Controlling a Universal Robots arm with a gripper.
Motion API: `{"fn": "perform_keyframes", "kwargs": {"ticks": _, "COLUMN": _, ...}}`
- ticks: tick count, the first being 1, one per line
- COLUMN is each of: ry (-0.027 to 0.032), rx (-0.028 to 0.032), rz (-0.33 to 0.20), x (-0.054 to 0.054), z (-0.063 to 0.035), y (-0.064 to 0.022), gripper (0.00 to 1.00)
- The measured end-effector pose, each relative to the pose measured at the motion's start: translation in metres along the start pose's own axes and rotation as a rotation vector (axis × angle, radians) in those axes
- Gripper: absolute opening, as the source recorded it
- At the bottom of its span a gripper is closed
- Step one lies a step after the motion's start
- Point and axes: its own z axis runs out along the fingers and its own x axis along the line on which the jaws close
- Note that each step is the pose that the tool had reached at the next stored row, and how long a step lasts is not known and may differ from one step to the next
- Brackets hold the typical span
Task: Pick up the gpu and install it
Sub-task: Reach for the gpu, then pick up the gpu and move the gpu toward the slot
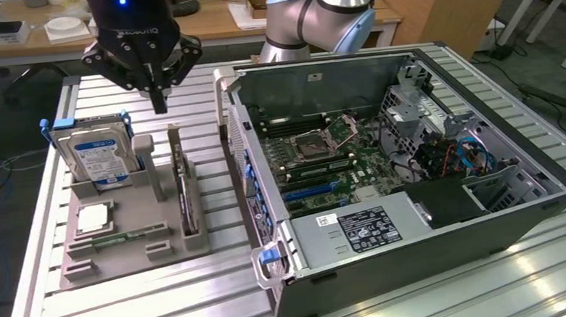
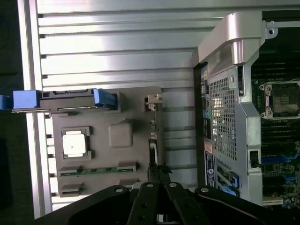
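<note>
exterior view: gpu (image 1: 180, 186) on edge in tray (image 1: 124, 267), just under pincer (image 1: 159, 101)

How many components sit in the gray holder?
4: hard drive upright at the far end, processor and memory stick flat nearer, gpu on edge beside the case. Nothing seems hidden.

Hard drive (image 1: 97, 157) (standing); open PC case (image 1: 481, 242)

The gpu (image 1: 180, 187) (image 2: 153, 140) stands upright on its long edge in a slot of the grey holder (image 1: 123, 254), seen edge-on as a thin dark card, on the side of the holder nearest the open computer case (image 1: 401, 196), untouched
</note>
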Motion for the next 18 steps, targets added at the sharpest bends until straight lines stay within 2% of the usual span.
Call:
{"fn": "perform_keyframes", "kwargs": {"ticks": 4, "ry": 0.0012, "rx": 0.0001, "rz": 0.0, "x": 0.0062, "z": 0.0004, "y": -0.0005, "gripper": 0.1}}
{"fn": "perform_keyframes", "kwargs": {"ticks": 18, "ry": 0.0014, "rx": 0.0001, "rz": 0.0, "x": 0.0065, "z": 0.0004, "y": -0.0005, "gripper": 0.11}}
